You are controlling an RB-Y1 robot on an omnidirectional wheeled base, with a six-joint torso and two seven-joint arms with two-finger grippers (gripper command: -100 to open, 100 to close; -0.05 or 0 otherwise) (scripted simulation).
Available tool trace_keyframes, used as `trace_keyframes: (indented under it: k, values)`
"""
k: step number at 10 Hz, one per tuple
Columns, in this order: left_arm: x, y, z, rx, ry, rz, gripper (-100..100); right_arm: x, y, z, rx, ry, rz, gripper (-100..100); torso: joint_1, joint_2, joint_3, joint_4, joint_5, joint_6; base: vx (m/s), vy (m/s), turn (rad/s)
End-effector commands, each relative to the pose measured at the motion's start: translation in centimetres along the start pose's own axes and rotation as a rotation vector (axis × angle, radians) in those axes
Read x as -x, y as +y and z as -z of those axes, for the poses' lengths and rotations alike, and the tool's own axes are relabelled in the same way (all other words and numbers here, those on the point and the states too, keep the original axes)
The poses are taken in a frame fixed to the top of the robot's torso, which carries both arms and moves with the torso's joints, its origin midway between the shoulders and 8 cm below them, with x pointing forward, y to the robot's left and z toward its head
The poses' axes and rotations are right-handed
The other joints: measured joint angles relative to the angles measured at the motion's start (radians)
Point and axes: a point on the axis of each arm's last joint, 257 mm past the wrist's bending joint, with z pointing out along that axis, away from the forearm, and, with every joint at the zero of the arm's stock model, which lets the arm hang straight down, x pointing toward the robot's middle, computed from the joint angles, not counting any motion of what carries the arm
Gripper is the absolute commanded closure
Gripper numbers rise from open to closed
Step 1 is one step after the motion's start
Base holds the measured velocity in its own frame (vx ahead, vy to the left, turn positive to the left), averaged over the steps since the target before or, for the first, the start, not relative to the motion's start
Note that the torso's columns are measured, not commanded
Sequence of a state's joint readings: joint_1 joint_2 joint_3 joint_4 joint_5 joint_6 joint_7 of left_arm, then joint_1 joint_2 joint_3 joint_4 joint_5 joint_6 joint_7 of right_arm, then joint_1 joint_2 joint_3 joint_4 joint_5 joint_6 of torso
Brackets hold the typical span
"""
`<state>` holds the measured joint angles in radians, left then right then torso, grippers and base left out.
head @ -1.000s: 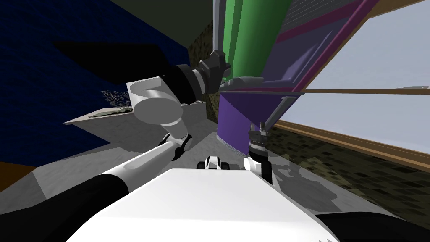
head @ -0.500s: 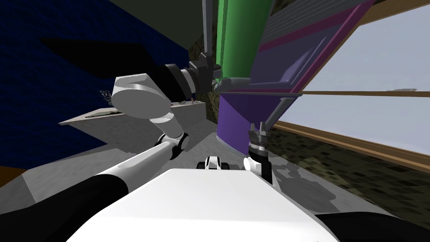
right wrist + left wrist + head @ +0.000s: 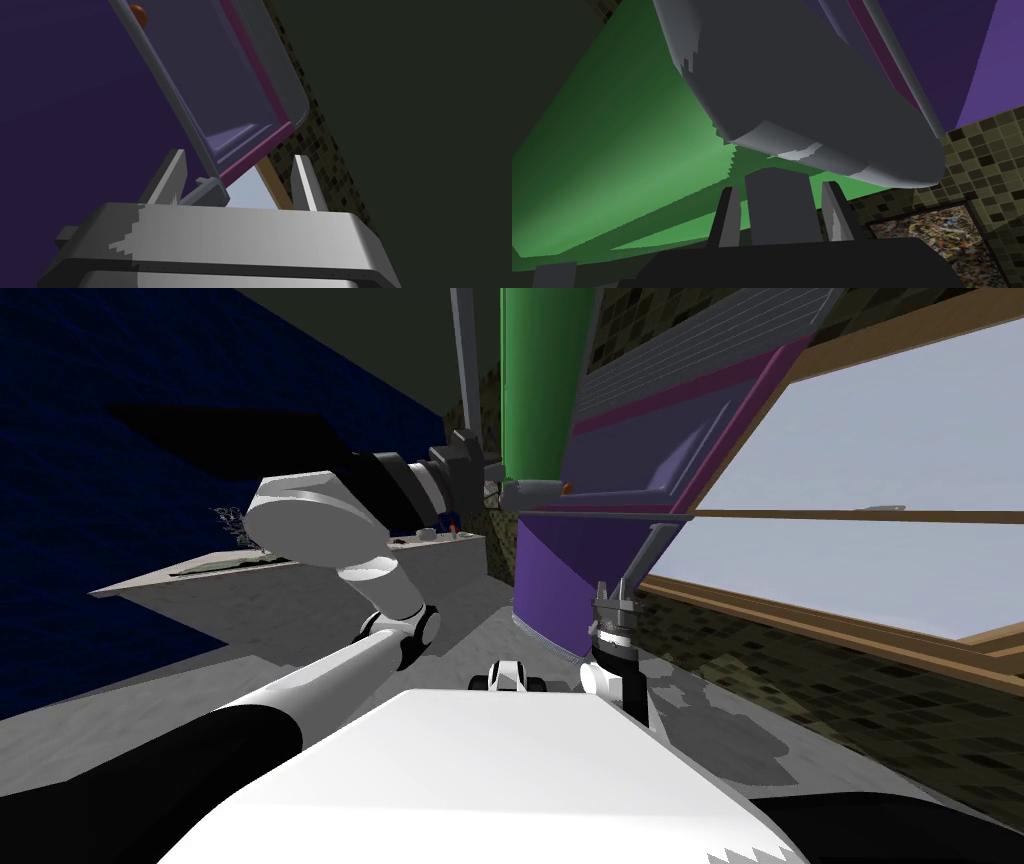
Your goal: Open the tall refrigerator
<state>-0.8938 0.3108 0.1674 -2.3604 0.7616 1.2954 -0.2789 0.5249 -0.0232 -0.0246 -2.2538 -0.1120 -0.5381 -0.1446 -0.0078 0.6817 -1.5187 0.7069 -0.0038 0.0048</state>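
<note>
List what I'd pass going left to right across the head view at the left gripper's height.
In order: blue wall, left gripper shut on the handle, green door, fridge's purple inside, window.

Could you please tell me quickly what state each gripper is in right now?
Left gripper: closed on the grey handle of the green refrigerator door.
Right gripper: open, holding nothing.
</note>
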Motion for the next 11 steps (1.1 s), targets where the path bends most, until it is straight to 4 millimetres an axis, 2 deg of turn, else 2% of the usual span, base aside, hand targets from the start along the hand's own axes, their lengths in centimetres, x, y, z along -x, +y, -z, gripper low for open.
trace_keyframes:
  k: [1, 2, 3, 4, 7, 8, 9, 10, 11]
  values:
    - [1.7, 0.5, 0.8, 0.005, 0.008, 0.061, 100, 0.0, 0.0, 0.0, 0.000, 0.000, 0.000, 0, -0.002, 0.001, -0.002, 0.003, -0.001, 0.002, -0.005, 0.015, 0.000]
    - [2.3, 0.3, 1.2, -0.005, -0.002, 0.071, 100, 0.0, 0.0, 0.0, 0.000, 0.000, 0.000, 0, -0.003, 0.004, -0.001, 0.006, -0.002, 0.003, 0.005, 0.017, 0.001]
    - [3.7, 3.3, 2.3, 0.068, -0.005, 0.068, 100, 0.0, 0.0, 0.0, 0.000, 0.000, 0.000, 0, -0.005, 0.005, 0.000, 0.007, -0.003, 0.004, 0.066, 0.028, -0.288]
    - [4.8, 3.4, 3.3, 0.068, -0.019, 0.071, 100, 0.0, 0.0, 0.0, 0.000, 0.000, 0.000, 0, -0.005, -0.001, 0.000, -0.001, -0.001, 0.005, 0.078, 0.018, -0.169]
    - [6.3, 1.8, 5.1, 0.006, -0.021, 0.114, 100, 0.0, 0.0, 0.0, 0.000, 0.000, 0.000, 0, -0.009, -0.002, -0.003, 0.000, -0.003, 0.007, 0.009, -0.015, 0.033]
    - [7.6, 4.5, 6.5, 0.079, -0.031, 0.108, 100, 0.0, 0.0, 0.0, 0.000, 0.000, 0.000, 0, -0.010, 0.002, -0.002, 0.004, -0.005, 0.010, 0.055, 0.017, -0.299]
    - [8.6, 4.0, 7.7, 0.072, -0.044, 0.103, 100, 0.0, 0.0, 0.0, 0.000, 0.000, 0.000, 0, -0.010, -0.003, -0.005, 0.000, -0.005, 0.012, 0.066, 0.034, -0.189]
    - [8.6, 1.8, 7.0, 0.035, -0.047, 0.084, -100, 0.0, 0.0, 0.0, 0.000, 0.000, 0.000, 0, -0.009, -0.006, -0.005, -0.003, -0.003, 0.009, -0.043, 0.036, 0.083]
    - [8.9, 1.5, 6.8, 0.034, -0.049, 0.085, -100, 0.0, 0.0, 0.0, 0.000, 0.000, 0.000, 0, -0.011, 0.001, -0.005, 0.005, -0.008, 0.010, -0.090, 0.038, 0.062]
